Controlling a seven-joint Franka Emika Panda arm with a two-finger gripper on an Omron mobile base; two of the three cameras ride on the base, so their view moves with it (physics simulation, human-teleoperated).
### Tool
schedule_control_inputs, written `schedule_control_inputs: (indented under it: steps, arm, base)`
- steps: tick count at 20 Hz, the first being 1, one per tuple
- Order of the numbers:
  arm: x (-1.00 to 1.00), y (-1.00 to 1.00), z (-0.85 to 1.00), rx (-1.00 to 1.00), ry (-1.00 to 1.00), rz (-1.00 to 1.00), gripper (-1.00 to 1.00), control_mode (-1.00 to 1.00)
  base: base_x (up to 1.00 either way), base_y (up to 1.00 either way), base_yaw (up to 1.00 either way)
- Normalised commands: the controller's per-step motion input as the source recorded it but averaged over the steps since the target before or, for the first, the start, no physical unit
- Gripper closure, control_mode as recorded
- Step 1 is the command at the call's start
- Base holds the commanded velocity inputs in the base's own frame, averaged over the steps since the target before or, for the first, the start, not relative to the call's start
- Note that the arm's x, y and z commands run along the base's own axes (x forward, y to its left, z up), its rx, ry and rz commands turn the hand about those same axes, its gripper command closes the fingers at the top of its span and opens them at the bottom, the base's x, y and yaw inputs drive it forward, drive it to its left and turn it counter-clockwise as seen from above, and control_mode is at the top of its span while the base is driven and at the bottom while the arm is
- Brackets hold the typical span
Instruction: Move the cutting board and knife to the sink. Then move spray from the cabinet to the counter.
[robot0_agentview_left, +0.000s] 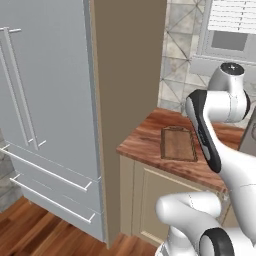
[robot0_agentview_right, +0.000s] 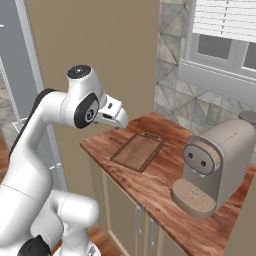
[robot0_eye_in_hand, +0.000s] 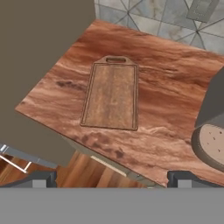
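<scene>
The dark-brown cutting board (robot0_agentview_left: 178, 144) (robot0_agentview_right: 137, 151) (robot0_eye_in_hand: 111, 97) lies flat on the reddish wood counter (robot0_agentview_left: 142, 142) (robot0_agentview_right: 165, 187) (robot0_eye_in_hand: 166, 83), near its left end, handle slot towards the tiled wall. My gripper (robot0_eye_in_hand: 111, 178) hovers above the counter's front edge, short of the board and touching nothing. Its two dark fingertips (robot0_eye_in_hand: 43, 178) stand wide apart, so it is open and empty. In the right base view the hand (robot0_agentview_right: 114, 116) hangs above and left of the board. The knife, the sink and the spray are out of view.
A grey-brown coffee machine (robot0_agentview_right: 215, 162) (robot0_eye_in_hand: 213, 131) stands on the counter right of the board. A tall brown side panel (robot0_agentview_left: 127, 75) and a grey fridge (robot0_agentview_left: 45, 100) bound the counter's left end. Beige cabinet doors (robot0_agentview_left: 155, 200) sit below it.
</scene>
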Motion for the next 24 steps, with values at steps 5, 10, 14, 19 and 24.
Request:
schedule_control_inputs:
  steps: [5,10,14,19,24]
  arm:
    - [0.13,-0.04,-0.07,0.0,0.0,0.0,-1.0,-1.0]
    - [0.56,-0.13,-0.2,0.0,0.0,0.0,-1.0,-1.0]
    - [0.59,-0.13,-0.28,0.0,0.01,0.0,-1.0,-1.0]
    - [0.5,-0.29,-0.27,0.0,0.0,0.03,-1.0,-1.0]
    - [0.51,-0.27,-0.29,0.0,0.0,0.02,-1.0,-1.0]
  base:
    - [0.02,-0.09,-0.01]
    - [0.0,0.0,0.0]
    - [0.0,0.0,0.0]
    - [0.0,0.0,0.0]
    - [0.0,0.0,0.0]
